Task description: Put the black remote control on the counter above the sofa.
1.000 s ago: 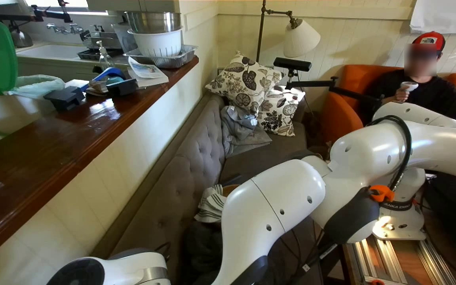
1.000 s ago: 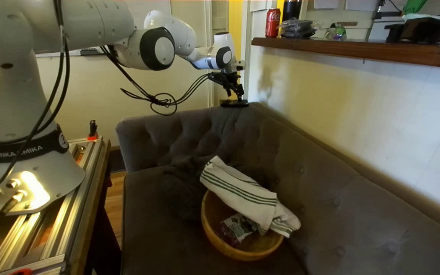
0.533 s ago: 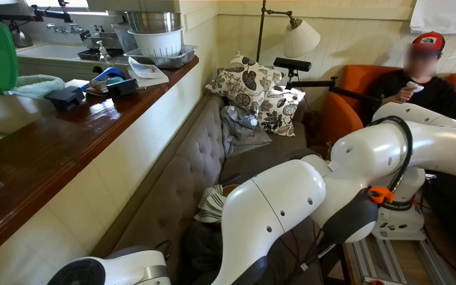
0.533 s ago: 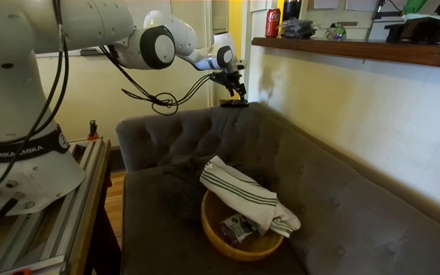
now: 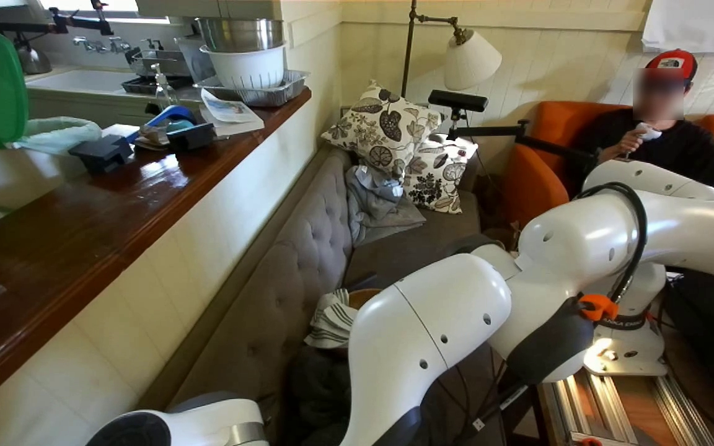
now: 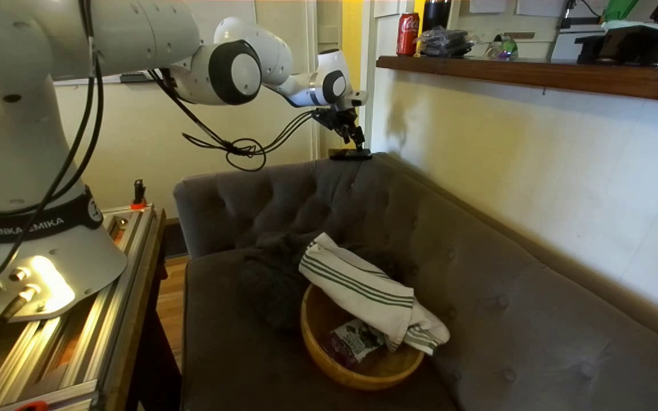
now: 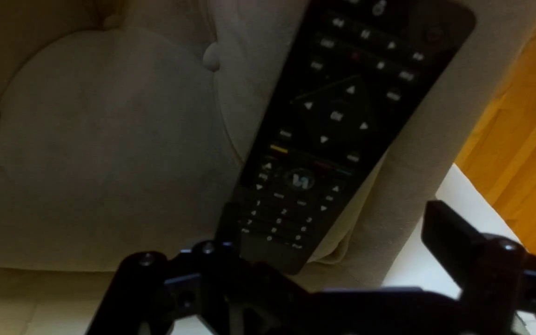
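The black remote control (image 7: 324, 135) lies on the sofa's back corner, buttons up. It also shows in an exterior view (image 6: 340, 154). My gripper (image 7: 333, 216) is open. Its left finger is at the left edge of the remote's lower end; whether it touches cannot be told. The right finger is well apart from the remote's right edge. In an exterior view the gripper (image 6: 354, 138) is just above the remote. The tufted grey-brown sofa (image 6: 494, 274) and the reddish-brown counter (image 5: 146, 217) show in both exterior views. The counter (image 6: 534, 71) runs higher, along the wall.
A red can (image 6: 408, 34), a plastic bag (image 6: 446, 43) and a dark box (image 6: 632, 45) stand on the counter. A wooden bowl (image 6: 363, 382) with a striped towel (image 6: 357, 285) is on the seat. A person (image 5: 661, 130) sits in an orange armchair (image 5: 533, 179).
My gripper has hardly moved above the remote. The remote has not moved. The person's hand moved.
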